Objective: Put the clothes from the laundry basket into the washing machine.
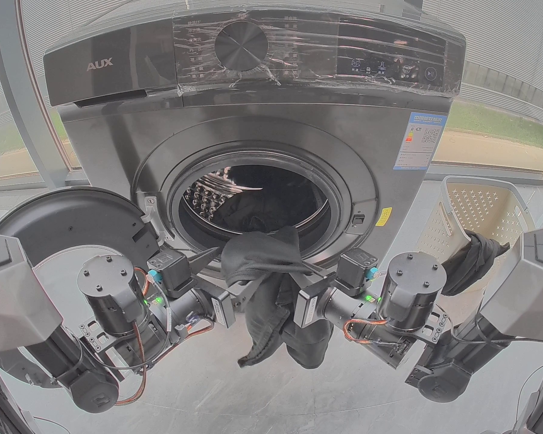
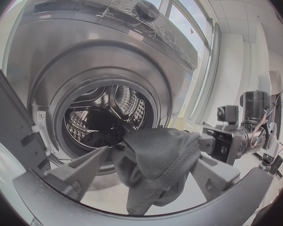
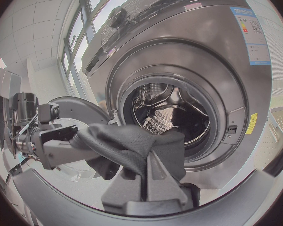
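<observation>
The washing machine (image 1: pixel 253 128) stands in front of me with its round opening (image 1: pixel 256 203) uncovered; dark clothes (image 1: pixel 265 203) lie inside the drum. A dark garment (image 1: pixel 265 290) hangs just below the opening's lower rim, its top touching the rim. My right gripper (image 1: pixel 312 279) is shut on the garment's right side; in the right wrist view the closed fingers (image 3: pixel 147 173) pinch the cloth (image 3: pixel 125 145). My left gripper (image 1: pixel 235 272) is open on the garment's left side, and in the left wrist view the cloth (image 2: pixel 160 154) lies between its spread fingers (image 2: pixel 85 164), draped over one of them.
The machine's door (image 1: pixel 72 224) is swung open at the left, behind my left arm. A beige laundry basket (image 1: pixel 489 206) stands at the right beside the machine, with another dark garment (image 1: pixel 473 260) draped over its near rim. Grey floor lies below.
</observation>
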